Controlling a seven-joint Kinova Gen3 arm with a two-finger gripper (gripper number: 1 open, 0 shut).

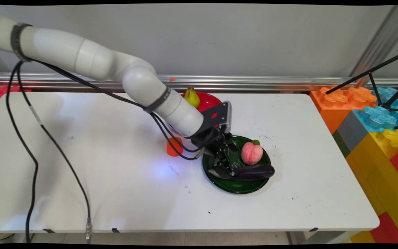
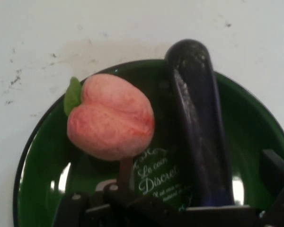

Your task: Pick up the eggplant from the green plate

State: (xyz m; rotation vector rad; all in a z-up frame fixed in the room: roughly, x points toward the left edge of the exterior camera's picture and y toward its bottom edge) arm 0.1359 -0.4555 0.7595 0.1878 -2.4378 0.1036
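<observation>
A plate [image 1: 240, 188] is set right of the table's [image 1: 116, 193] middle, and in it a peach [image 1: 252, 153] is placed behind an eggplant [image 1: 256, 172], the two just beside each other. The pincer [image 1: 219, 169] is lowered over the plate's left part, at the eggplant's left end. A cup [image 1: 174, 147] is found just left of the plate. Behind them, near the table's far edge, a pear [image 1: 192, 97] is held in a bowl [image 1: 207, 102]. Blocks [image 1: 375, 131] are stacked right of the table.

Green plate [image 1: 250, 188] holding peach [image 1: 252, 153] and eggplant [image 1: 256, 172], red plate [image 1: 207, 101] with pear [image 1: 192, 97], orange object [image 1: 174, 148]
</observation>
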